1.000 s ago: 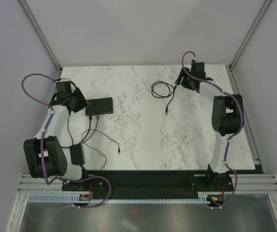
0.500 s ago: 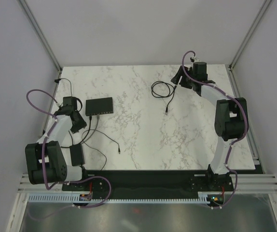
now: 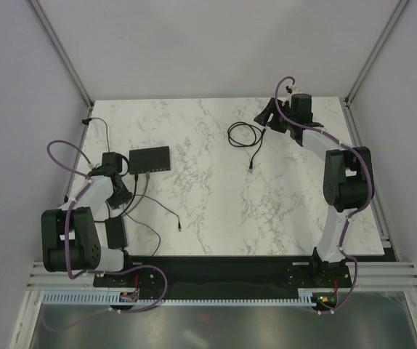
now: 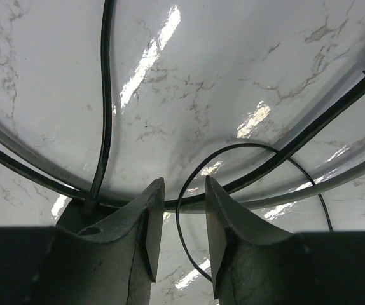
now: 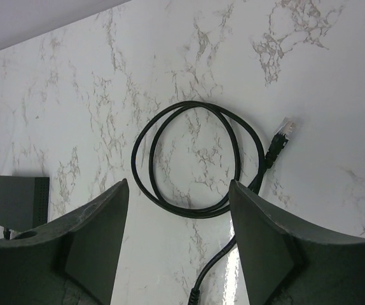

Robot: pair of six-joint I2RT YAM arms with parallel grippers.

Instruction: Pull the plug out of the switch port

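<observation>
The switch (image 3: 149, 160) lies flat on the left part of the bench (image 3: 216, 211), its long near edge facing the arms. Dark cables (image 3: 137, 190) leave that edge toward the bases. From the overhead camera the ports are too small to tell which of them holds a plug or how deep it sits.

The left claw (image 4: 182, 183) is low over the bench just near of the switch. Its jaws stand narrowly apart and grip nothing. A thin black wire (image 4: 233, 146) loops through the gap, and thicker cables cross in front of the fingertips. The switch is out of that camera's frame.

The right claw (image 5: 177, 190) hangs with jaws wide above a coiled black cable (image 5: 195, 104), whose clear plug (image 5: 286, 128) lies bare on the marble. In this view one finger (image 5: 93, 241) cuts off part of the switch. A power brick (image 3: 114, 233) sits almost fully in view beside the left arm.
</observation>
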